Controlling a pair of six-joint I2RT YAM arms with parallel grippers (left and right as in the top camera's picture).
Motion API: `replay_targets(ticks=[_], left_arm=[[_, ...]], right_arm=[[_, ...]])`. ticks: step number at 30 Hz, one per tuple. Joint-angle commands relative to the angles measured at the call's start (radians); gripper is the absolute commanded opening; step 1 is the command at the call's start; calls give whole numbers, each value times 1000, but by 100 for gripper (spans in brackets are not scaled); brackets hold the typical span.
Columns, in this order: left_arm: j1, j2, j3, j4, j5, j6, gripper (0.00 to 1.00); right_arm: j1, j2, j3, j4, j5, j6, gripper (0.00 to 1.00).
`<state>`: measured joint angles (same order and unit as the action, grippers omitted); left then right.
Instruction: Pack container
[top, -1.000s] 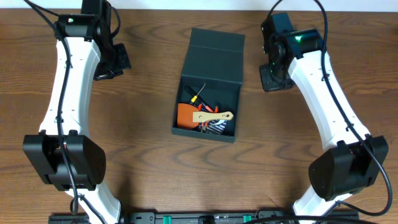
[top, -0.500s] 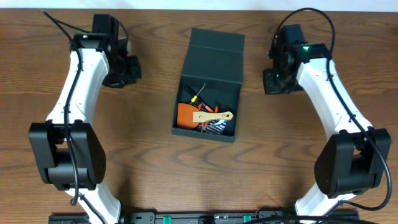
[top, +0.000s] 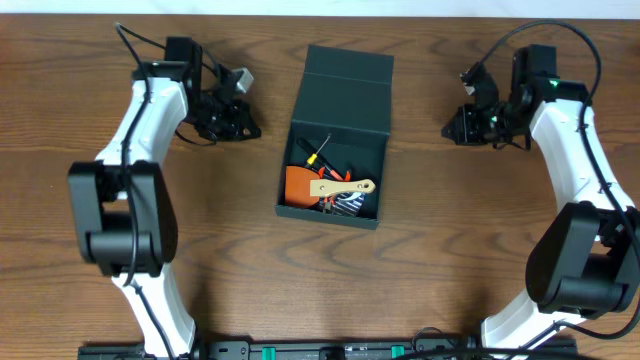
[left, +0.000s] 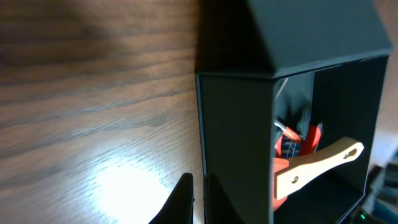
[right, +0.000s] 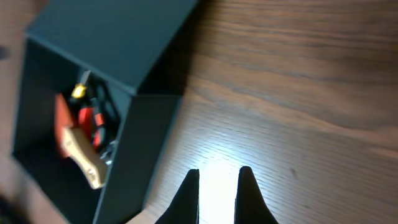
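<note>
The dark green box (top: 345, 100) sits mid-counter (top: 220, 260), flap lid folded back, tools (top: 335, 186) inside. Either side, the left pincer (top: 246, 126) and right pincer (top: 457, 129) hover, both pinched together, empty.

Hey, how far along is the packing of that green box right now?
Done: several tools, among them a wooden-handled scraper, already lie inside the container. In hand: nothing; the left gripper and right gripper flank it with fingers shut and empty. Left: the lid is open, so closing it looks like the remaining step.
</note>
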<state>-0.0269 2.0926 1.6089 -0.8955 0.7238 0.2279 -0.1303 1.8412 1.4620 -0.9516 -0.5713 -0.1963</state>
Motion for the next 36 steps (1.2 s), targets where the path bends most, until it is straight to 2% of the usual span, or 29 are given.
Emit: replay_targets(ticks=[1, 13, 22, 29, 36], left_arm=[[6, 52, 0, 2, 86, 53, 6], [11, 90, 0, 85, 117, 52, 6], [15, 93, 0, 216, 296, 40, 6], [45, 161, 0, 337, 456, -60, 6], [49, 227, 0, 383, 473, -100, 6]], right_arm=[[-10, -4, -42, 18, -148, -79, 1], [-10, 111, -92, 80, -349, -96, 1], [-23, 182, -92, 125, -459, -89, 1], [-68, 182, -92, 165, -543, -62, 1], [-95, 182, -92, 185, -511, -5, 1]])
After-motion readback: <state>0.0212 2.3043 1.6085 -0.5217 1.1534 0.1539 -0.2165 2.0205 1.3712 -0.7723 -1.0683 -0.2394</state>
